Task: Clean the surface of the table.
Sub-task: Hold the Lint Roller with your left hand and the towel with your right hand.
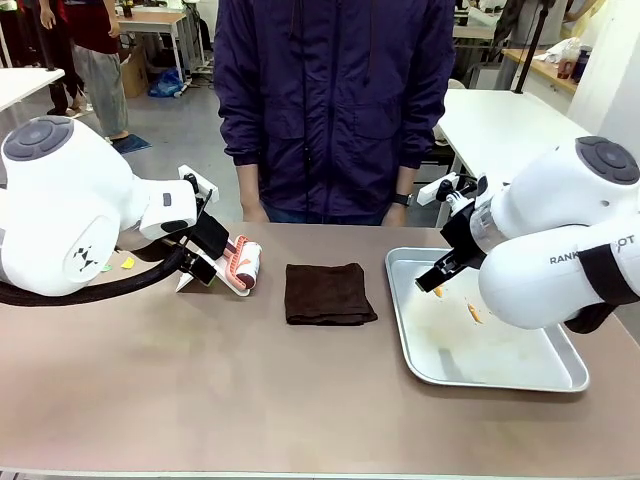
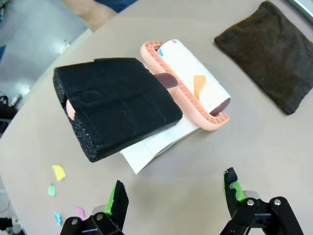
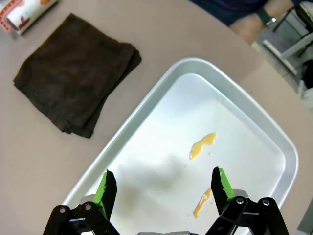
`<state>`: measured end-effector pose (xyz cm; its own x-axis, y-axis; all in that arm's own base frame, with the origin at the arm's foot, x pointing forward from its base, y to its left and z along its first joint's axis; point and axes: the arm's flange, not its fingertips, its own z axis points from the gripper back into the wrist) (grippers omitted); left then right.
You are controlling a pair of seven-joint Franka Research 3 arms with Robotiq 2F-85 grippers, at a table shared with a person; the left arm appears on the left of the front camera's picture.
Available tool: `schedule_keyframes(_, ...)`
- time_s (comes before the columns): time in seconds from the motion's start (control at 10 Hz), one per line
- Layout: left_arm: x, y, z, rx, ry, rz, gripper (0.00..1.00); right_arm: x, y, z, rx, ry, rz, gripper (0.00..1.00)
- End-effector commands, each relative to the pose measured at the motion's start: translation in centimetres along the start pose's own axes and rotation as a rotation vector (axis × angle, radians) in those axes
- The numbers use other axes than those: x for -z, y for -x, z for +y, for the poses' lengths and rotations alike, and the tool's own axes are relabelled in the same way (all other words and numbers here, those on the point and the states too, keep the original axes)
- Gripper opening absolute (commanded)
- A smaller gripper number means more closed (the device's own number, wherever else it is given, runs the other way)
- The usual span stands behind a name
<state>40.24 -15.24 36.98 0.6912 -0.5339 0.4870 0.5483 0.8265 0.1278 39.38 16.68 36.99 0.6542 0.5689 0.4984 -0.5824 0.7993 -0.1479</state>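
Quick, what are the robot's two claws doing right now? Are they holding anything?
Left gripper: open, holding nothing, aimed at the lint roller.
Right gripper: open, holding nothing, over the tray.

Folded brown cloth (image 1: 329, 293) between lint roller (image 1: 245, 264) and orange-smeared tray.

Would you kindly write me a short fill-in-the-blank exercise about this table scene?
On the table, the brown cloth lies ____ the lint roller and the tray.
The roller carries a ____ foam block.
On the left gripper and the right gripper, the jaws stand ____.
Missing words: between; black; open.
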Motion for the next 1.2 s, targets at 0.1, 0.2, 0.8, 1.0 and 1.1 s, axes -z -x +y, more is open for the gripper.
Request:
schedule_keyframes(0.1, -3.1, -0.5, -0.1, -0.191, 0.073, 0.223, 1.00, -1.8, 0.2, -0.9, 0.204, -0.090, 0.117, 1.00)
schedule_keyframes(0.2, -4.1, -0.5, 0.0, -0.291, 0.040, 0.340, 1.00, -2.5, 0.1, -1.1, 0.298, -0.166, 0.148, 1.00)
schedule_keyframes(0.8, -12.7, 4.2, 6.3, -0.548, 0.574, 0.035, 1.00, -9.4, 3.6, -5.4, 0.701, -0.701, 0.061, 1.00)
schedule_keyframes(1.0, -14.5, 8.5, 10.4, -0.635, 0.713, -0.106, 1.00, -11.8, 7.3, -9.1, 0.806, -0.785, -0.082, 1.00)
schedule_keyframes(1.1, -15.1, 11.5, 12.9, -0.711, 0.740, -0.181, 1.00, -12.6, 9.6, -11.1, 0.866, -0.819, -0.153, 1.00)
